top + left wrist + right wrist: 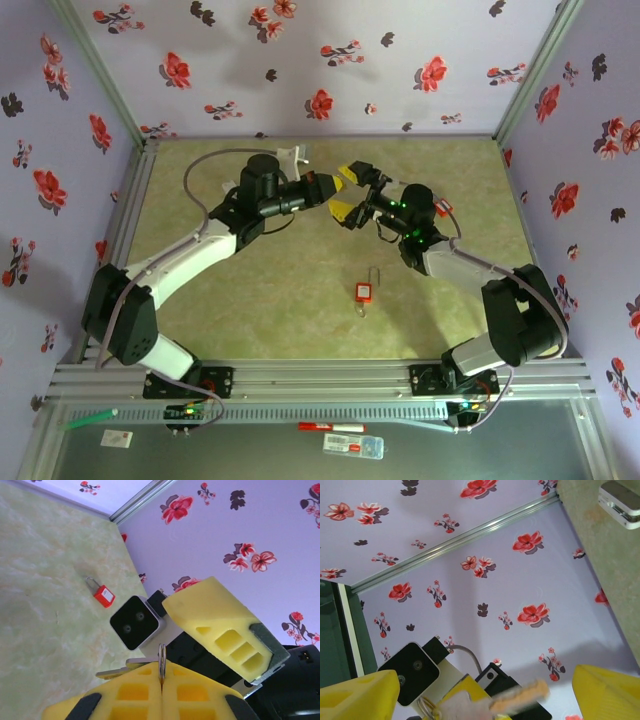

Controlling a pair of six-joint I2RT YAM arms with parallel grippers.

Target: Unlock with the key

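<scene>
On the table (250, 300) a red padlock (364, 292) lies at centre frame in the top view, shackle pointing up-frame. It sits well below both claws and nearer the right arm. At upper centre the left claw (322, 190) is clamped on the key's ring, and the key hangs beside its tips. The right claw (346, 192) faces it, fingers apart on either side of the key. A handover looks due.

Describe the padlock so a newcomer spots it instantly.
Start at the green marbled table. Near its middle, toward the right arm's base, a small padlock lies flat and alone. Red body, thin metal shackle, unlike the white part at the far edge.
</scene>
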